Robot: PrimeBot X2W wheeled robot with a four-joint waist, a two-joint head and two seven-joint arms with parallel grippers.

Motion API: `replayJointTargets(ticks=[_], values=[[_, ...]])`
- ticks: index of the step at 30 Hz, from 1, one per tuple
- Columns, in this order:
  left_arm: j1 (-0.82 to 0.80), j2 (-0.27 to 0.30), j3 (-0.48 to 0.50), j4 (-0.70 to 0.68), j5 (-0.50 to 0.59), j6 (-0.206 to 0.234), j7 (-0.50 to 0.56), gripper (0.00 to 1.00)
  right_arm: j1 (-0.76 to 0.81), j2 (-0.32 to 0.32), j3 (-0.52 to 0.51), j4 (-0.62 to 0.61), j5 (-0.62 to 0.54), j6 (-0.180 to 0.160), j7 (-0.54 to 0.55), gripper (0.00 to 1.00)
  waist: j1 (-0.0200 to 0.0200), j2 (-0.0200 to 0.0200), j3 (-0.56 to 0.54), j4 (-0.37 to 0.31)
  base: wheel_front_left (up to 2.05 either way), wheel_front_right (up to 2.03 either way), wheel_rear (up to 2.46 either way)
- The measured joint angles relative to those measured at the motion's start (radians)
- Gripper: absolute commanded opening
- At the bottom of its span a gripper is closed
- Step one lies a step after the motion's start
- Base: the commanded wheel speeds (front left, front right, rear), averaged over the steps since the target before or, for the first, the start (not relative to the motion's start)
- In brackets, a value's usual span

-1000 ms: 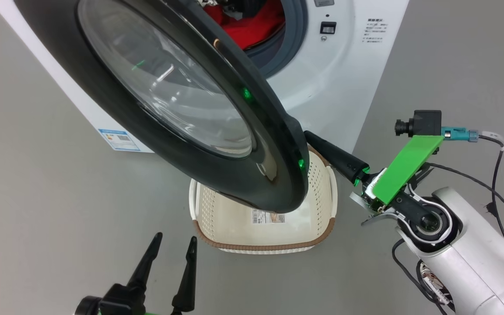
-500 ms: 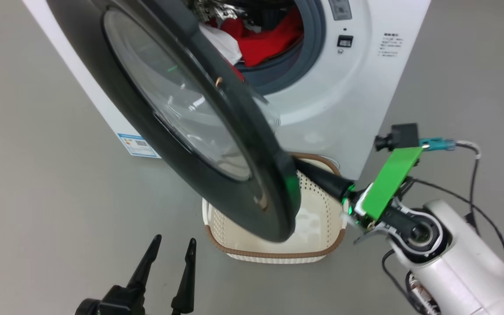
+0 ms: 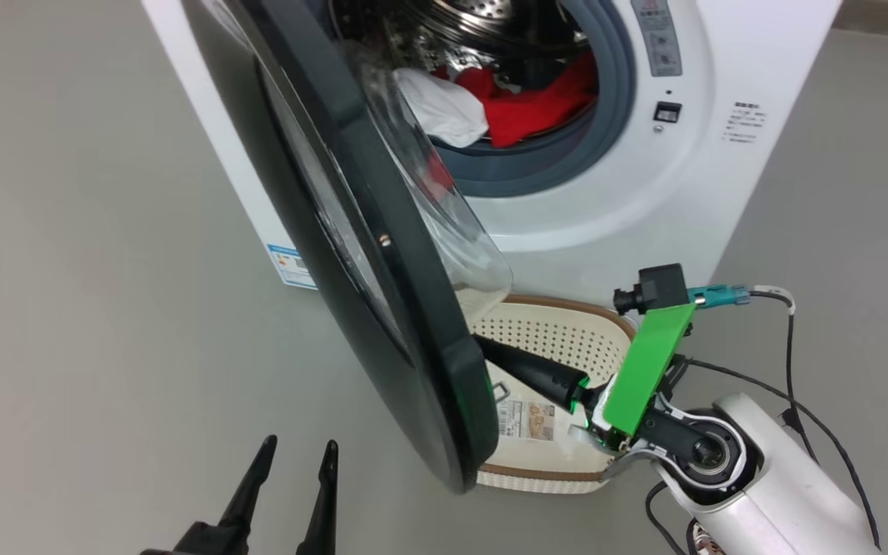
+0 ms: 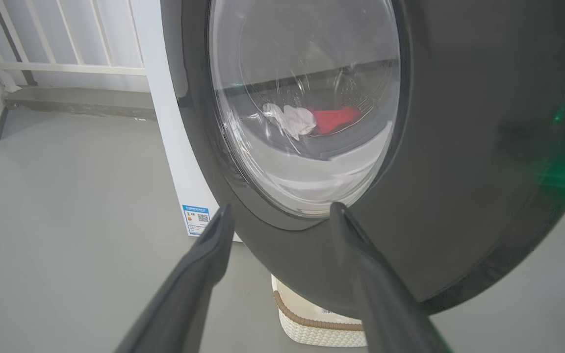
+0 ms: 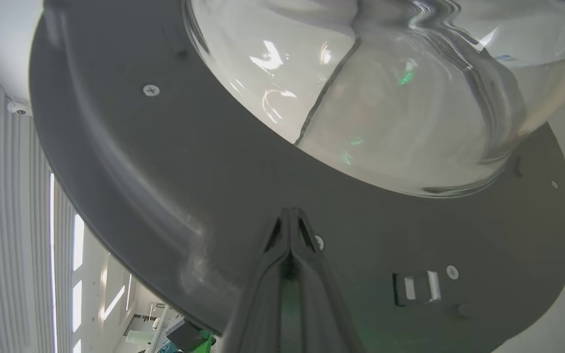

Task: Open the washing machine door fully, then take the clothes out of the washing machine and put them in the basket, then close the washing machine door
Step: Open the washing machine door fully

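Lower left of the head view: left gripper spread wide, empty, parked short of the door. Centre-left: that door seen almost edge-on, running from the top edge down to lower centre. Swung wider within the last second; earlier shown nearly face-on, glass towards the camera, covering most of the opening. Part of that owed to the head camera's own move, not only to the swing.

Upper centre-right: mouth of the machine now largely uncovered, clothes lying in the drum, white piece left of the red, both untouched. Lower centre-right: basket on the floor before the machine, partly hidden behind the door's lower edge, empty but for its label.

Lower right: right gripper clenched, nothing between the fingers, tips pressed against the door's dark inner rim just below the glass bowl, seemingly pushing it outward.

Judged not yet fully open; more push probably needed before reaching in. Worth watching: closed tips slipping along the glossy rim, and the door's edge passing close over the basket.
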State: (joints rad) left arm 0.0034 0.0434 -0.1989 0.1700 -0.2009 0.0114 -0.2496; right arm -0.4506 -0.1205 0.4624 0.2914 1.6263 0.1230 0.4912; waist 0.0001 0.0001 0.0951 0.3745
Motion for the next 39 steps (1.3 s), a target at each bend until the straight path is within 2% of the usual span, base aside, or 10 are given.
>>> replayJointTargets(ticks=[9, 17, 28, 39], values=[[0.024, 0.000, 0.003, 0.001, 0.000, 0.002, 0.000, 1.00, 0.010, 0.029, 0.008, 0.001, -0.006, 0.000, 0.011, 0.00, 0.0000, 0.0000, -0.034, 0.063, 0.00, 0.00, 0.00], [0.043, 0.002, 0.016, -0.001, 0.000, 0.002, 0.000, 1.00, 0.021, 0.039, 0.056, 0.002, -0.006, 0.000, 0.009, 0.00, 0.0000, 0.0000, -0.059, 0.097, 0.00, 0.00, 0.00], [0.043, 0.002, 0.042, -0.026, 0.007, 0.024, 0.000, 1.00, 0.013, 0.042, 0.140, 0.001, 0.046, 0.000, -0.034, 0.00, 0.0000, 0.0000, -0.058, 0.111, 0.00, 0.00, 0.00], [0.044, 0.002, 0.054, -0.034, 0.008, 0.026, 0.000, 1.00, 0.010, 0.043, 0.168, 0.005, 0.060, 0.000, -0.079, 0.00, 0.0000, 0.0000, -0.068, 0.110, 0.00, 0.00, 0.00]])
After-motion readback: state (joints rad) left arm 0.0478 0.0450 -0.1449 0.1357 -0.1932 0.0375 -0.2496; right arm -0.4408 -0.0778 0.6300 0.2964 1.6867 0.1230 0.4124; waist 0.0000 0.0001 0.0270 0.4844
